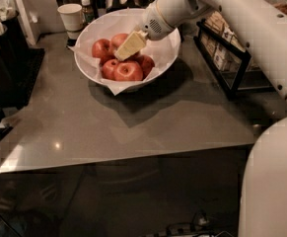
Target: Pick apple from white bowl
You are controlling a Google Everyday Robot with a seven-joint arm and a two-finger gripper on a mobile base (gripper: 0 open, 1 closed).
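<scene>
Where the grey counter (133,132) stretches away toward 12 o'clock, we find the white bowl (168,47) standing on it. It is wide and deep, and its lining of crinkled white paper (117,87) spills over the rim at the bowl's 6 o'clock. Several red apples (128,72) lie heaped inside, pressed against one another, mostly in the half of the bowl from 6 to 10 o'clock.

From 2 o'clock the robot's white arm (241,14) reaches in over the rim. Its pale yellow pincer (123,52) slants down toward 8 o'clock, with its tip in the middle of the heap, right among the fruit. We cannot tell how far the pincer is open, nor whether it has hold of any apple. All the apples we can see rest in the bowl.

At the bowl's 10 o'clock, just beside the rim, stands a small white paper cup (71,18). A little bottle (87,10) stands close at the cup's 3 o'clock, and we cannot read its label. At the bowl's 3 o'clock a black wire rack (232,78) holds packets (221,27) whose print we cannot make out. A dark stand (7,63) sits at the counter's 9 o'clock edge. The robot's white body (276,181) fills the 4 o'clock corner of our view, and cables (182,226) lie low at 6 o'clock.
</scene>
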